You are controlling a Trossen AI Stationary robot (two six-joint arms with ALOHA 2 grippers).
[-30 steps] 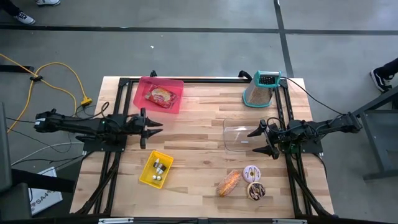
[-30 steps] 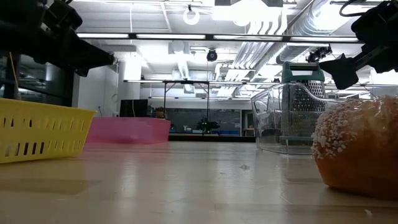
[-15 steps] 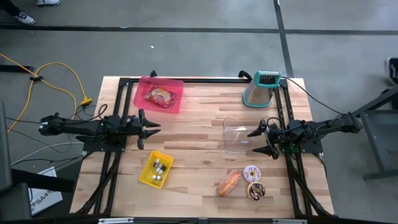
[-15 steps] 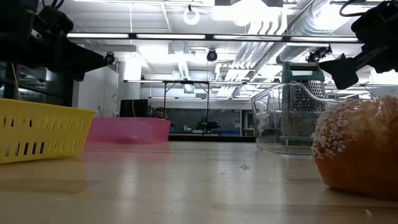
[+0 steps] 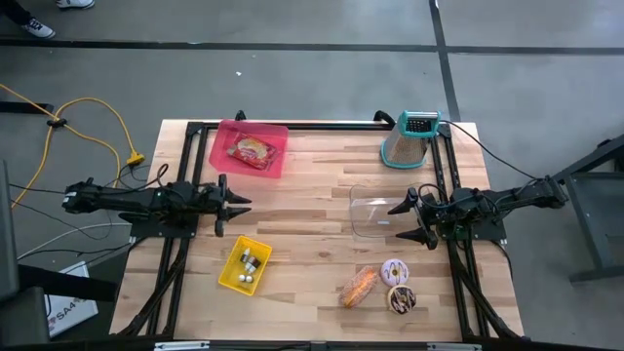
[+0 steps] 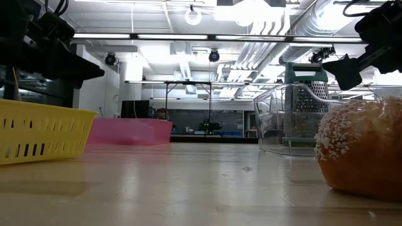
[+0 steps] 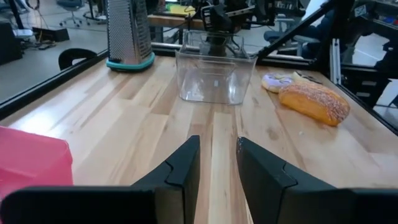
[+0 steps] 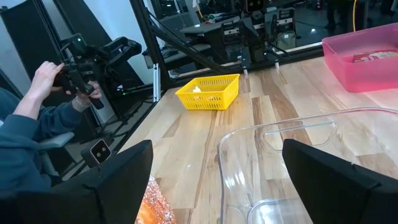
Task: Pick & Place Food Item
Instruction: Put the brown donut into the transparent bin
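Observation:
A sugared pastry (image 5: 358,286) lies on the wood near the front edge, beside a white-iced donut (image 5: 394,270) and a chocolate donut (image 5: 401,299). A clear plastic container (image 5: 370,213) stands mid-table to the right. My right gripper (image 5: 408,220) is open wide at the container's right side, its fingers level and touching nothing. My left gripper (image 5: 244,202) hovers over the table's left part and points level toward the container (image 7: 214,78). Bare wood shows through the narrow gap between its fingers (image 7: 217,140), and nothing is in it.
A pink bin (image 5: 250,148) holding a food packet stands at the far left. A yellow basket (image 5: 245,265) sits at the near left, and a metal grater (image 5: 409,139) at the far right. A seated person (image 8: 37,124) holds a controller beyond the table.
My left gripper has drawn back a little toward the table's left edge and sunk slightly. Its finger gap is unchanged. The right arm and all objects have kept still.

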